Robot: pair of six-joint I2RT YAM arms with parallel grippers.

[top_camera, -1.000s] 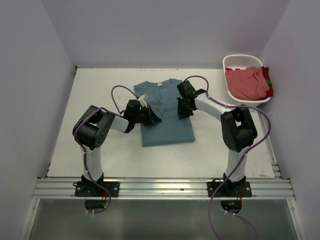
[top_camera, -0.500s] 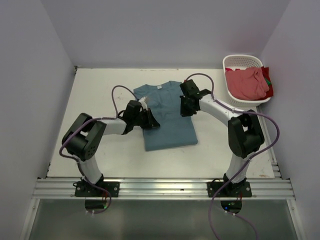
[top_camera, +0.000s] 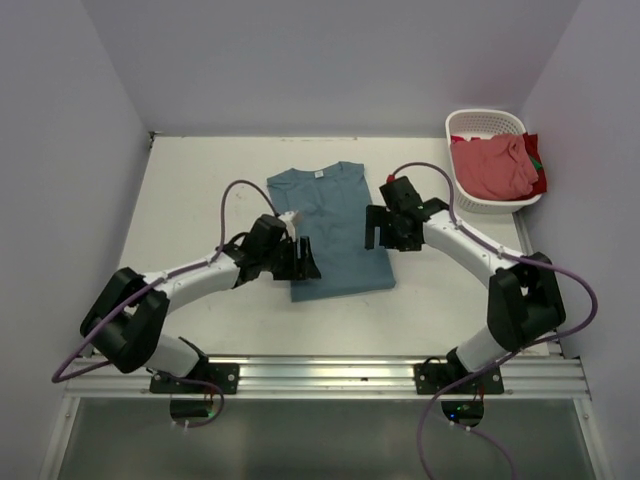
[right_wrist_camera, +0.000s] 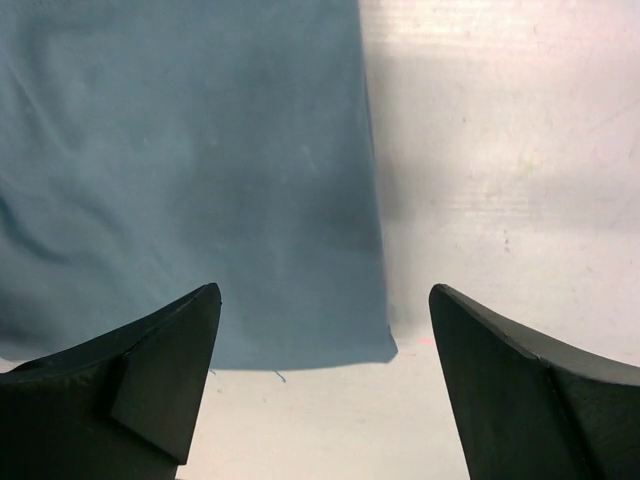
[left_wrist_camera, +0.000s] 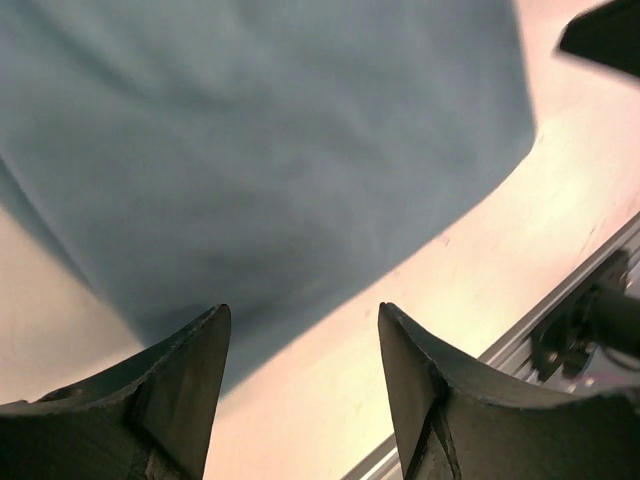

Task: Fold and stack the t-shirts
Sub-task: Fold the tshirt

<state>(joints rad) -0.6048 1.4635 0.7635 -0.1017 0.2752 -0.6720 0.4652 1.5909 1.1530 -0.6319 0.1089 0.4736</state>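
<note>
Working on the teal-blue t-shirt [top_camera: 335, 225], spread flat in the middle of the table [top_camera: 200, 190] as a narrow rectangle, with the white neck label [top_camera: 320, 171] at the far end and the hem toward the arm bases. Hovering the left gripper [top_camera: 305, 264] at the near left corner of that hem, jaws parted and grasping nothing, with only cloth and bare tabletop showing between them in the left wrist view. Hovering the right gripper [top_camera: 377, 230] at the shirt's right edge, likewise released and empty, over the near right corner. Leaving the salmon-pink t-shirt [top_camera: 490, 165] heaped in the white slotted basket [top_camera: 485, 118] at the far right, well apart. Judging by the tucked-in sides, pausing between folds: lengthwise folds apparently made, crosswise fold not yet done. Needing next, probably, a drop onto both near corners, a pinch through all layers, then a level lift and carry toward the collar, keeping the edges aligned.
</note>
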